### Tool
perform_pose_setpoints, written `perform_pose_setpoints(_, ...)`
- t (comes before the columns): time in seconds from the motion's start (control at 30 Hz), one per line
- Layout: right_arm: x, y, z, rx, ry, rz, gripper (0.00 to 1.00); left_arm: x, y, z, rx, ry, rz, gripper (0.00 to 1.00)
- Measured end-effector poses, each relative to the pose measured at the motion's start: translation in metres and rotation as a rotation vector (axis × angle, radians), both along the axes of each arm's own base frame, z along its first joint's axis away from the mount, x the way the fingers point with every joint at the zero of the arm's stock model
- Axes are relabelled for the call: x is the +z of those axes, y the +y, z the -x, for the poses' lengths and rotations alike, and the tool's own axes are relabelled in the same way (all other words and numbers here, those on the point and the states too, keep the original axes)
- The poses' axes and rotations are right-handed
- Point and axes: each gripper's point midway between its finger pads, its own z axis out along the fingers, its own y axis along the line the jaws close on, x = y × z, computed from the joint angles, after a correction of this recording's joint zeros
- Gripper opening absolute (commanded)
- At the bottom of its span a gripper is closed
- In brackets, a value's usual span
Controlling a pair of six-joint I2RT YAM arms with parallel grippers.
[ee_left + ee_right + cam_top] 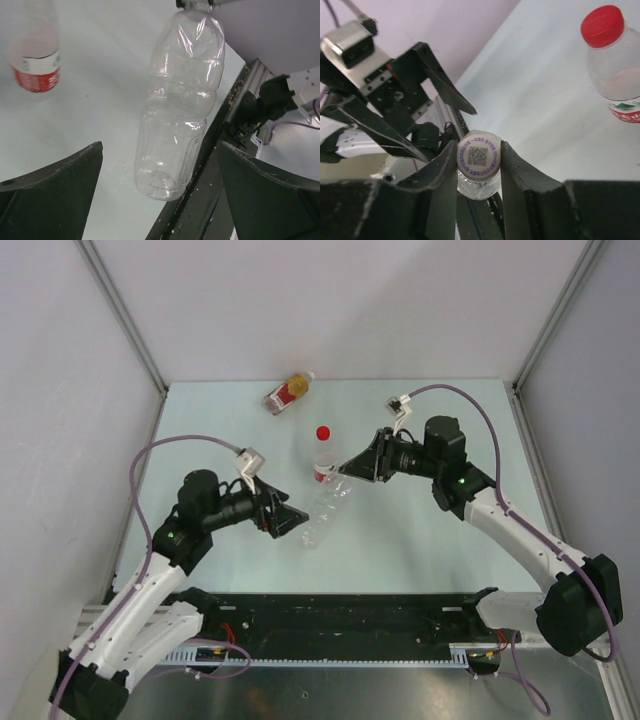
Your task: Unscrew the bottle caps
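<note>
My right gripper (pixel 479 160) is shut on the white cap (pixel 479 156) of the clear unlabelled bottle (pixel 325 505) and holds it tilted, base toward the left arm. My left gripper (pixel 293 521) is open; its fingers (pixel 55 187) point at the bottle but are still short of it. The labelled clear bottle (pixel 322 462) stands upright just behind, with its red cap (pixel 323 433) on; it also shows in the right wrist view (pixel 615 70) and the left wrist view (pixel 35 65). The amber bottle (pixel 288 392) lies at the back.
The table's near edge with the black rail (pixel 340 615) runs below the held bottle. Grey walls close the table on the left, back and right. The right gripper (pixel 347 471) and the left gripper are about a bottle's length apart.
</note>
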Motion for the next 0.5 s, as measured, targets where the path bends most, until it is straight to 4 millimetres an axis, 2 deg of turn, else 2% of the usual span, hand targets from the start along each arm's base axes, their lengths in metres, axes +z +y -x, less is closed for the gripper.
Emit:
perform_pose_setpoints(0.27, 0.028, -0.016, 0.012, 0.051, 0.011, -0.081, 0.0, -0.012, -0.043, 0.013, -0.168, 0.013, -0.026, 0.99)
perform_pose_setpoints(0.5, 0.031, -0.021, 0.011, 0.05, 0.029, -0.094, 0.0, -0.017, -0.078, 0.016, -0.268, 0.004, 0.004, 0.99)
